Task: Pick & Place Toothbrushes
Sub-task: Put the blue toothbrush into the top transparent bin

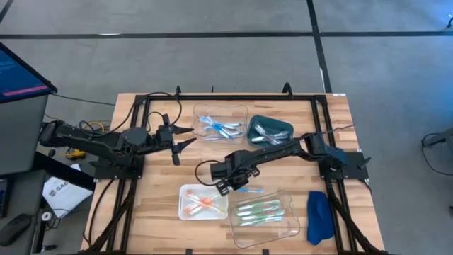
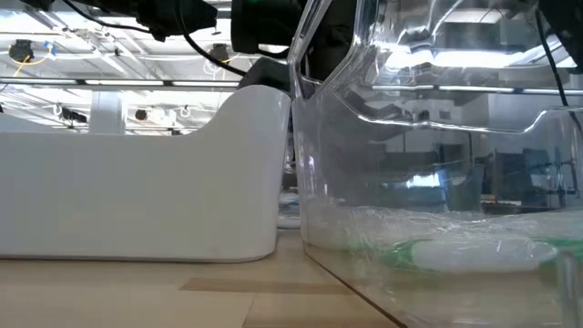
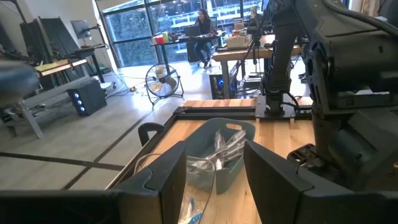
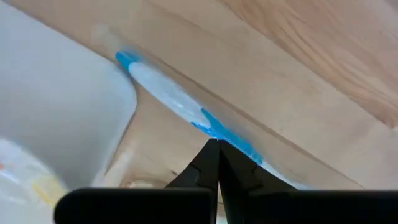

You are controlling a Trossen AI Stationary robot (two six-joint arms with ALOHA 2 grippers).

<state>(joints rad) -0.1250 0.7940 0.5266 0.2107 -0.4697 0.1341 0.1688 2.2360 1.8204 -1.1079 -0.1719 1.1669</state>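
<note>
From straight overhead we see the whole pale wooden slatted table [image 1: 163, 212]. At tabletop level we look closely past a white plastic tray [image 2: 137, 191], also visible from overhead. From the left wrist we face the room; from the right wrist we look closely at the tabletop.

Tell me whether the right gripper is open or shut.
Shut: the right gripper has its fingers pressed together at the blue toothbrush on the table.

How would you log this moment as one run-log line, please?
right gripper: shut above blue toothbrush, low at white tray | left gripper: open, waiting
</note>
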